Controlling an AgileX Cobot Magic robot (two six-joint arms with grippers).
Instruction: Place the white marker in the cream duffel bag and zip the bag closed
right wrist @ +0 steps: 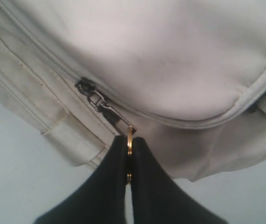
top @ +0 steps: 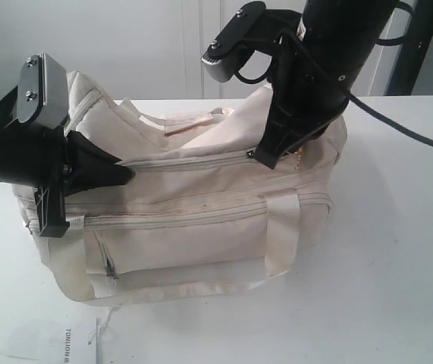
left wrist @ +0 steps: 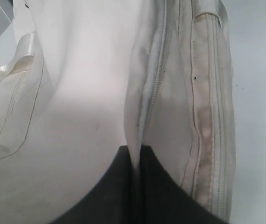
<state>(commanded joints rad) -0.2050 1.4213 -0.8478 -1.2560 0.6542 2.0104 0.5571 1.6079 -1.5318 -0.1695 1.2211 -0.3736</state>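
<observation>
The cream duffel bag [top: 201, 227] stands upright on the white table [top: 398, 250], front pocket facing the exterior camera. My left gripper [top: 125, 173] is shut on a fold of bag fabric [left wrist: 138, 116] at the left end of the top zip [left wrist: 158, 70]. My right gripper [top: 265, 158] is at the bag's right end, shut on the gold charm [right wrist: 129, 140] hanging from the dark zip slider [right wrist: 88, 88]. The bag [right wrist: 160, 51] fills the right wrist view. The white marker is hidden in every view.
A white paper label [top: 57, 337] with dark print lies on the table in front of the bag's left end. A black cable [top: 406, 125] trails from the right arm across the table's back right. A pale wall stands behind.
</observation>
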